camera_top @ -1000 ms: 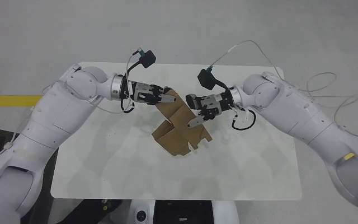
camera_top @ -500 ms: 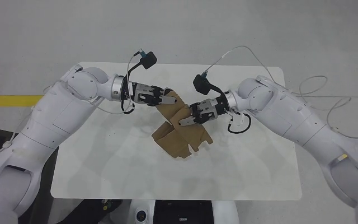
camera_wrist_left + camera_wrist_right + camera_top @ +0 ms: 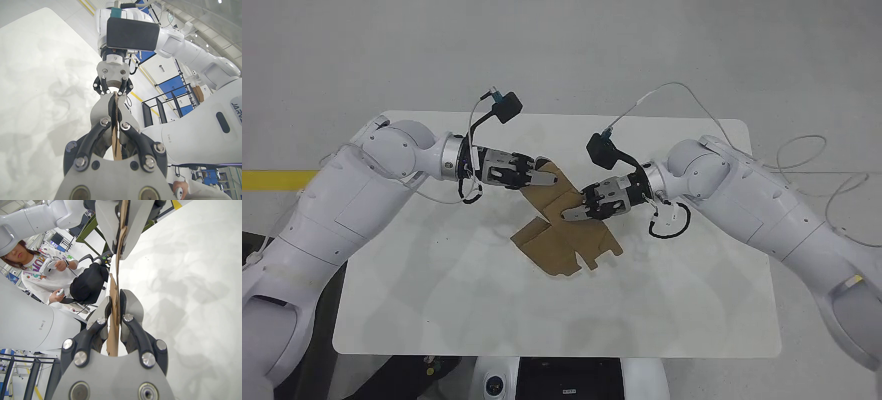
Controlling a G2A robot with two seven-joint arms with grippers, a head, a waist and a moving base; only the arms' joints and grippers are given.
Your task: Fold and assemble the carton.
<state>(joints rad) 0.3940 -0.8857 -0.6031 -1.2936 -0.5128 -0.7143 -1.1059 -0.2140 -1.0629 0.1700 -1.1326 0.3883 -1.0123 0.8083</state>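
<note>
Folding was in hand: the flat brown corrugated-cardboard carton (image 3: 564, 228) sat tilted over the middle of the white rectangular table (image 3: 432, 300). Both sets of jaws were clamped on its edge, the left gripper (image 3: 548, 179) at its far corner and the right gripper (image 3: 570, 213) just beside. Next, the panels probably needed pulling open; bare tabletop lay all round.

White table (image 3: 422, 290) w/ rounded corners stands before me on a grey floor (image 3: 562, 50); a yellow floor line (image 3: 277, 180) runs off to my left. Near table centre: one brown cardboard carton (image 3: 560, 240), part-folded, flaps splayed, near end clear of the tabletop, far end raised. None of it actually rests on the surface.
</note>
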